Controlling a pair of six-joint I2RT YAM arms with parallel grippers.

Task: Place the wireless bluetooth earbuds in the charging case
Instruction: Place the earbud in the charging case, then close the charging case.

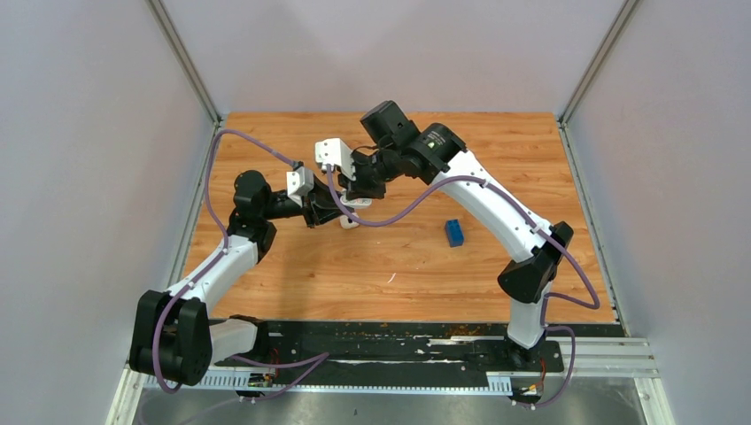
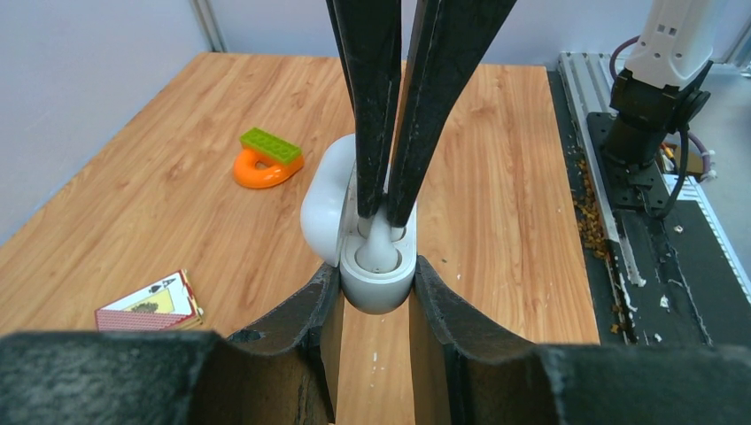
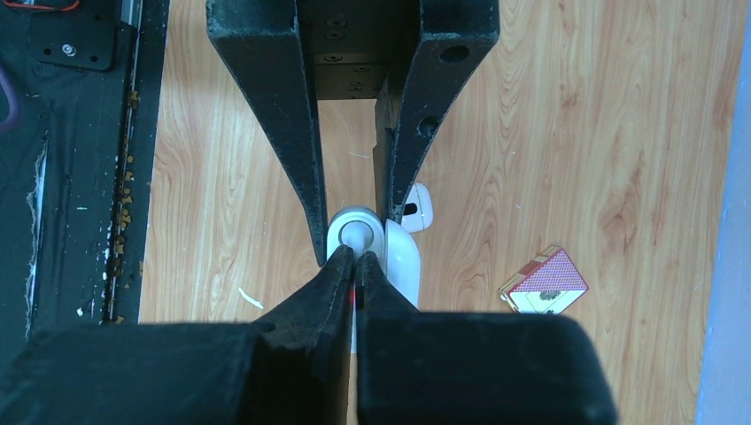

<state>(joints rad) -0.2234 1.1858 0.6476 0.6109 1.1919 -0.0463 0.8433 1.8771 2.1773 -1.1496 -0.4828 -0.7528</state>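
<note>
Charging case (image 2: pixel 376 299) in left claw (image 2: pixel 376 270) grip; right claw (image 2: pixel 385 212) tips together over half-hidden earbud (image 2: pixel 378 253)

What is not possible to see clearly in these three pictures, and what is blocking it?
Left wrist view: the right gripper hides the far half of the open charging case; whether it grips the earbud there is unclear.
Right wrist view: a finger of the left gripper cuts off part of the loose earbud.
Top view: both grippers cover the case; it is too small.
</note>
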